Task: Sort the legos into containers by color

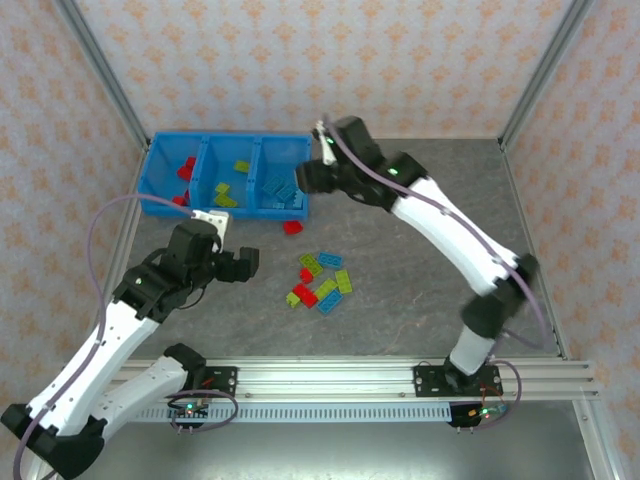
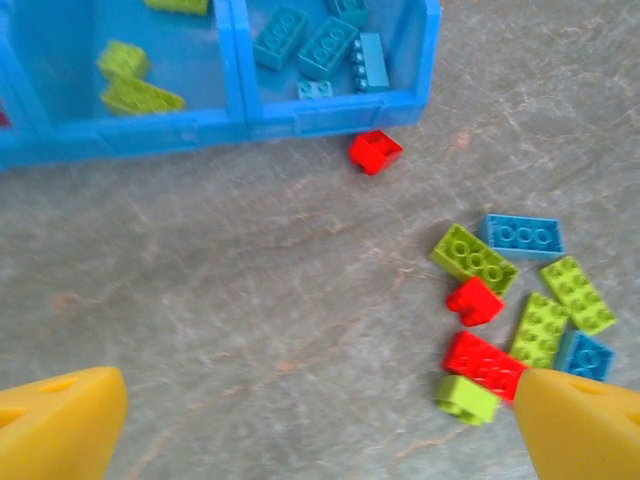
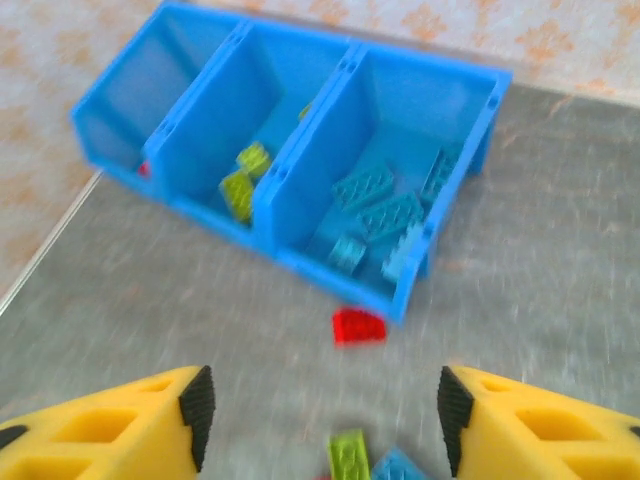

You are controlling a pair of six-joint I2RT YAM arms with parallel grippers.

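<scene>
Blue plastic, thin-walled and glossy, forms the tray (image 2: 150, 135) at the far left of the grey, stone-veined bench (image 1: 420, 300). Its three side-by-side compartments hold red bricks on the left, lime bricks in the middle and light blue bricks (image 2: 320, 45) on the right. The right tool (image 3: 322, 405) hovers at the tray's right compartment, its yellow, black-padded jaws apart with nothing between them. The left tool (image 2: 320, 430) hangs well above bare bench, spread wide and likewise empty. The loose legos (image 1: 322, 280) lie in a tight cluster mid-bench, to the right of the left tool and just past its right finger in the left wrist view. That arm looks the nearer one for the next pick. In the cluster, a flat red brick (image 2: 485, 362) lies with its long axis slanting from upper left to lower right, a small lime brick (image 2: 466, 398) touching its near edge, so the jaws would likely need turning to close across its short sides. A lone red brick (image 2: 375, 152) sits apart from the cluster, just beside the tray's front wall below the right compartment and near the right tool. All the bricks are hard, studded and smooth-sided.
</scene>
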